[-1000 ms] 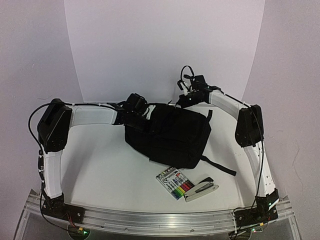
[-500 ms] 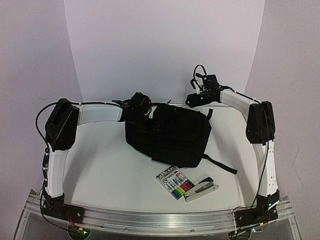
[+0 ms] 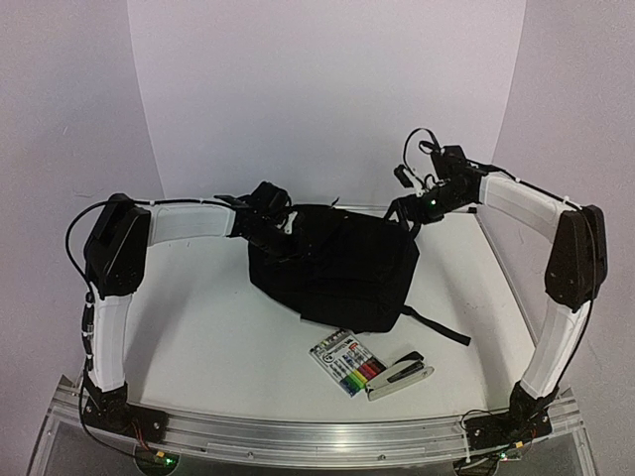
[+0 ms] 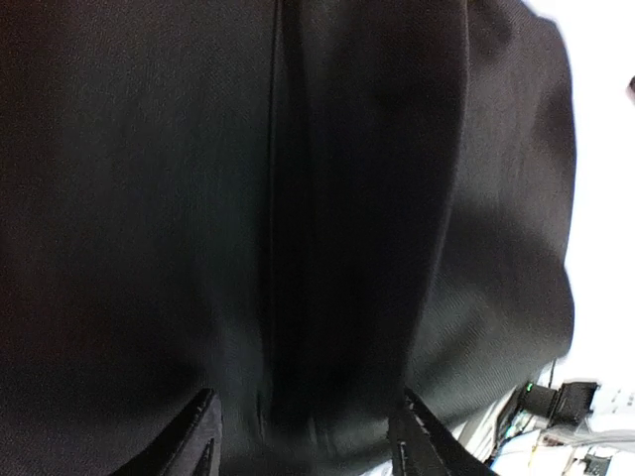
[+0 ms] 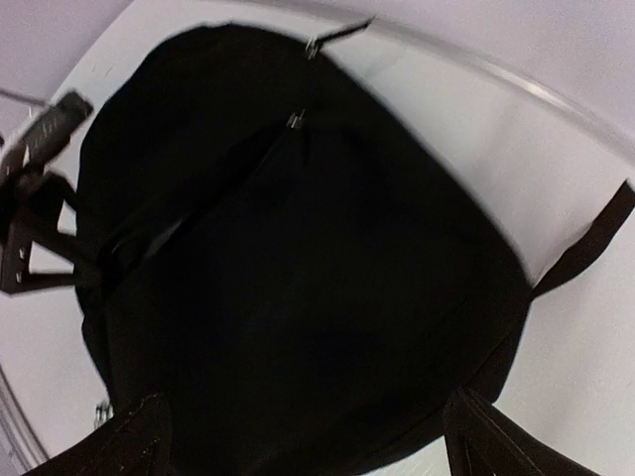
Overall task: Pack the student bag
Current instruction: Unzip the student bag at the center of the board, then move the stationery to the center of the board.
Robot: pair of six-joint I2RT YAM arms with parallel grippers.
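One student bag (image 3: 337, 273) lies mid-table (image 3: 198, 327), black and slumped, a strap (image 3: 437, 327) trailing toward the near right. Since a second ago both grippers have opened. My right gripper (image 5: 310, 424) has drawn back, fingers spread wide, and my left gripper (image 4: 306, 428) stands parted over the bag's left end. I can't make out whether the zipper is closed.

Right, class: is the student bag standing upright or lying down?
Lying down: the student bag sprawls low and wide on the table, with one strap trailing loose across the surface.
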